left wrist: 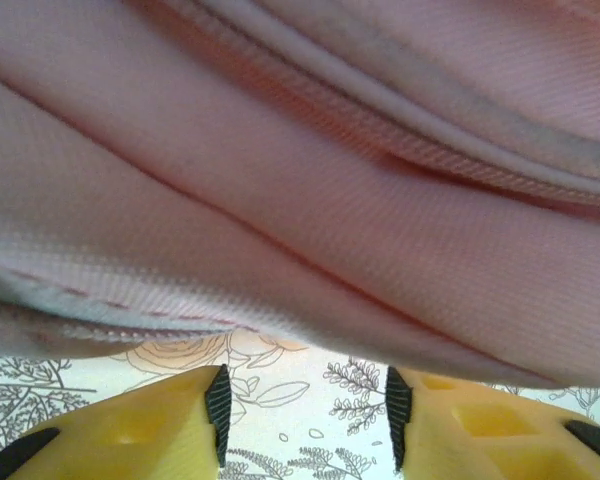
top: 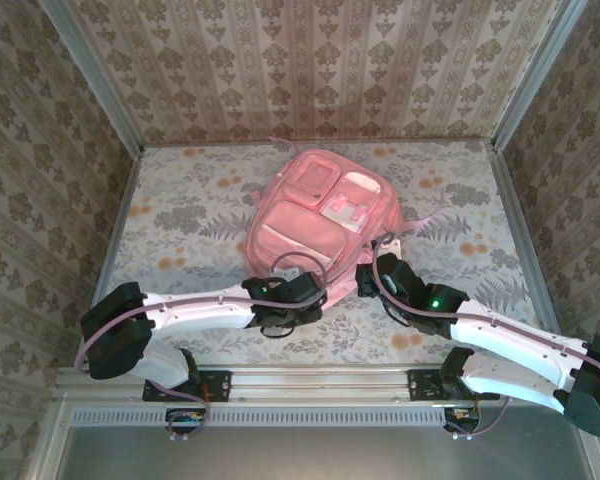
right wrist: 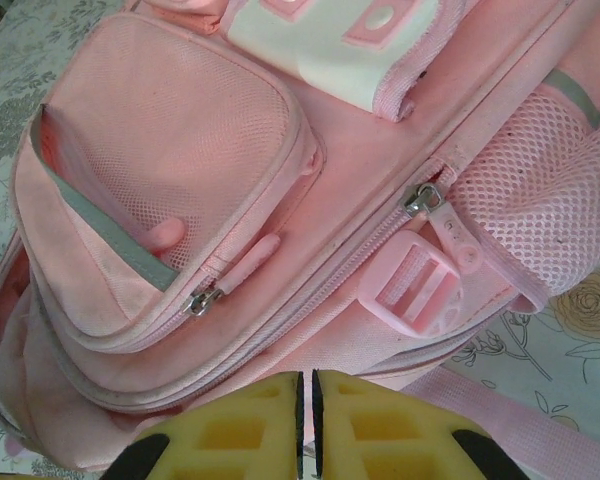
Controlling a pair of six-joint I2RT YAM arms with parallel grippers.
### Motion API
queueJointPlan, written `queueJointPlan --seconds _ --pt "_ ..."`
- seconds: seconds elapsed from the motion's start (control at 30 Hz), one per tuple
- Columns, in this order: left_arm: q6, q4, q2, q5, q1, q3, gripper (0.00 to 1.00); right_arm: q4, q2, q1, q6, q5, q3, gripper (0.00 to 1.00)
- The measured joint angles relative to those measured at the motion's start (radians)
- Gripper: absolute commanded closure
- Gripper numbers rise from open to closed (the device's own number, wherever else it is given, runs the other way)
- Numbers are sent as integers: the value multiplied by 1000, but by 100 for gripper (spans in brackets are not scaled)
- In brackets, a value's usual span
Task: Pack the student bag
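A floral-printed table [top: 180, 220] sits boxed in on 3 sides by walls [top: 310, 60] papered in a beige damask pattern, with a metal rail along the near edge. The student bag [top: 315, 215], a large soft pink backpack, lies flat at the middle of the table, its front pockets facing up and its top toward the far edge. 2 white robot arms reach in from the near edge to the bag's near end. The left gripper [top: 305, 290] is at the bag's near-left corner; from its wrist camera, its yellow fingers with black ribbed pads [left wrist: 218, 400] stand apart with bare tablecloth showing between them, and folds of the bag's pink fabric [left wrist: 330, 200] hang just above. The right gripper [top: 365, 278] is at the bag's near-right corner; from its wrist camera, its 2 yellow fingers [right wrist: 250, 420] are pressed together with nothing between them, just short of the bag [right wrist: 230, 150]. That view shows a mesh-fronted pocket with a zip pull [right wrist: 202, 300], a pale pink plastic buckle [right wrist: 415, 290] and a mesh side pocket [right wrist: 540, 190].
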Motion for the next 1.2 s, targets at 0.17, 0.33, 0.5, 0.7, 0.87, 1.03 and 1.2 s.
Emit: queueJointPlan --seconds 0.17,0.33,0.5,0.7,0.87,1.03,1.2 --pt "-24 58 3 -85 -20 -2 56 23 -14 -2 0 -1 -35 86" --pt "-24 114 30 -146 -35 -4 62 44 -16 -13 0 -6 -75 86" --pt "-28 150 48 -172 -39 -20 66 56 -18 -20 2 -16 -88 86" --pt "-42 161 64 -193 -43 -26 59 80 -20 -26 7 -24 -108 86" --pt "-61 152 80 -219 -45 -24 62 92 -21 -27 8 -28 -113 86" --pt "-72 134 99 -269 -45 -23 70 95 -26 -27 12 -35 -115 87" --pt "-72 132 123 -303 -44 -20 74 95 -32 -27 16 -46 -120 87"
